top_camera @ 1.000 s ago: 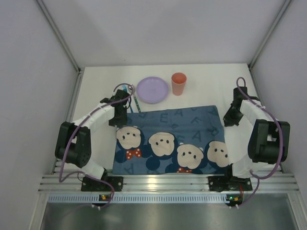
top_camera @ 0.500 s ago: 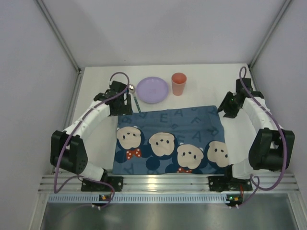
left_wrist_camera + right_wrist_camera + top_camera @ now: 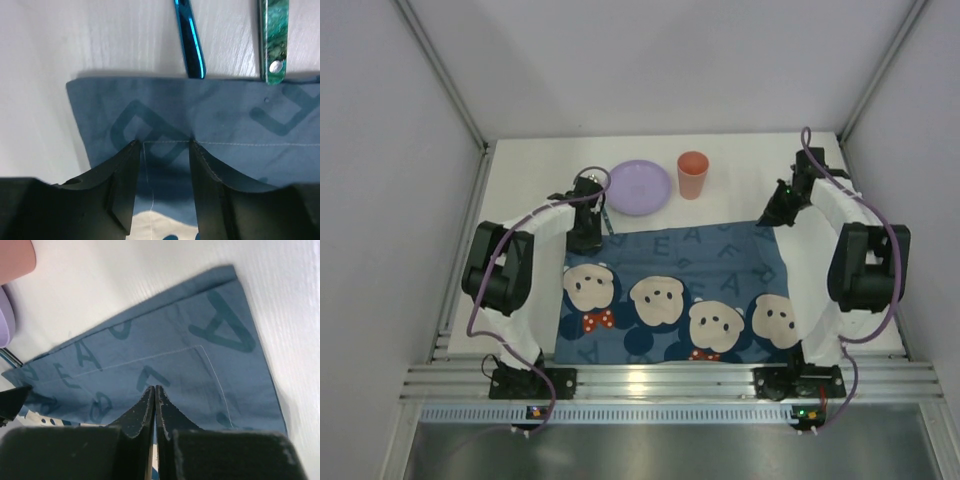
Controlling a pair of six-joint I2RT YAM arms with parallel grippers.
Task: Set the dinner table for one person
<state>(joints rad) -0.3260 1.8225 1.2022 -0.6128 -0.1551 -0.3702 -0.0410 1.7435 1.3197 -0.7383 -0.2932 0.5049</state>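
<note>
The white dinner table (image 3: 740, 175) holds a dark-blue mat (image 3: 670, 290) printed with cartoon faces and letters. My left gripper (image 3: 586, 238) is open and empty. In the left wrist view its fingers straddle the mat (image 3: 225, 125) just inside the far left corner, the gripper (image 3: 163, 146) low over the cloth. My right gripper (image 3: 769, 216) is over the mat's far right corner. In the right wrist view it (image 3: 154, 389) is shut, with nothing seen between its jaws, above the mat (image 3: 150, 350).
A purple plate (image 3: 638, 187) and an orange cup (image 3: 693, 174) stand beyond the mat. A blue utensil handle (image 3: 190, 40) and a green marbled handle (image 3: 272, 40) lie at the mat's far edge. The ribbed rail (image 3: 670, 385) runs along the near edge.
My left gripper has swung right and down, from beside the utensils onto the mat's far left corner. My right gripper has moved farther and left toward the mat's far right corner.
</note>
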